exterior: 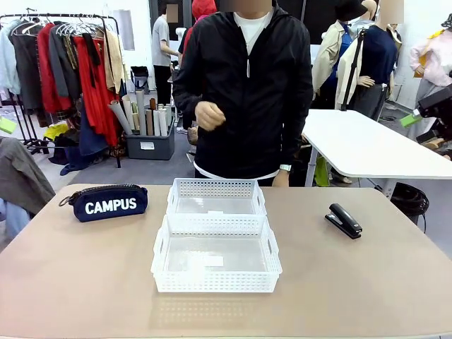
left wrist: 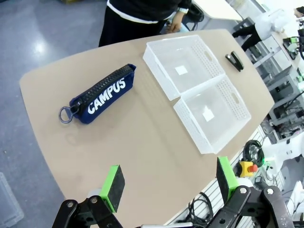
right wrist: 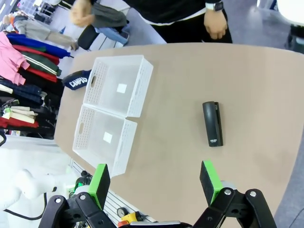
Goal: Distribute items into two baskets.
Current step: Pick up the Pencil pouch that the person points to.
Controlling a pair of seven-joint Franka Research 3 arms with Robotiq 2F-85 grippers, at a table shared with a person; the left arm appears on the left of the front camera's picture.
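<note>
While right gripper (right wrist: pixel 154 175) hangs spread wide, stapler (right wrist: pixel 212 124) lies ahead, apart.

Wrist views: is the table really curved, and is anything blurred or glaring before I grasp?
Left wrist view: wide-angle lens bows the table edge; CAMPUS pouch sharp; glare on the floor upper left. Right wrist view: stapler crisp, person's hand motion-blurred. Front view: even light, near basket faintly mirrored in the table.
</note>
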